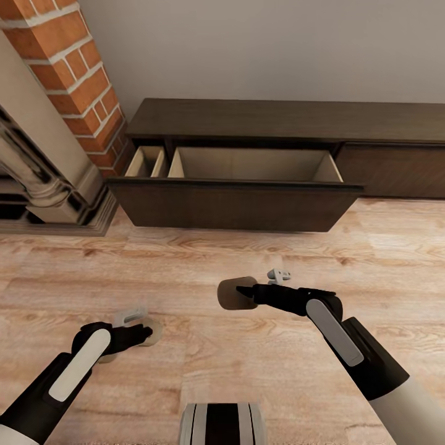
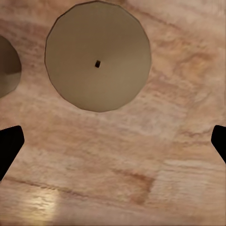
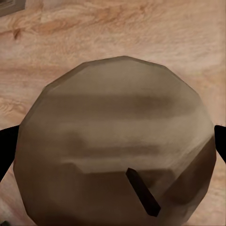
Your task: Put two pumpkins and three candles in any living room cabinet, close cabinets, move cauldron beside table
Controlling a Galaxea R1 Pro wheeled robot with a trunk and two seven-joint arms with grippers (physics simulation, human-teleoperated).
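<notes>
Two arms reach forward over the light wood plank floor [image 1: 185, 259]. At our left, the brick-and-stone fireplace [image 1: 55, 111] stands beside the long dark-brown wood cabinet [image 1: 278, 120], whose wide drawer [image 1: 247, 164] is pulled out, its pale tan inside bare.

Our left gripper [image 1: 145, 334] hangs low and points down at the floor, fingers spread wide with nothing between them, above a squat beige round candle [image 2: 98, 62] with a tiny dark wick; another candle's edge [image 2: 7, 66] lies just beside it.

Our right gripper [image 1: 241, 290] points down toward the floor, fingers closed on a third beige candle [image 3: 117, 146], carried clear of the floor, near the drawer's front.

We judge these candles stiff, light and smooth-sided; clamping across the round wall should hold best.
</notes>
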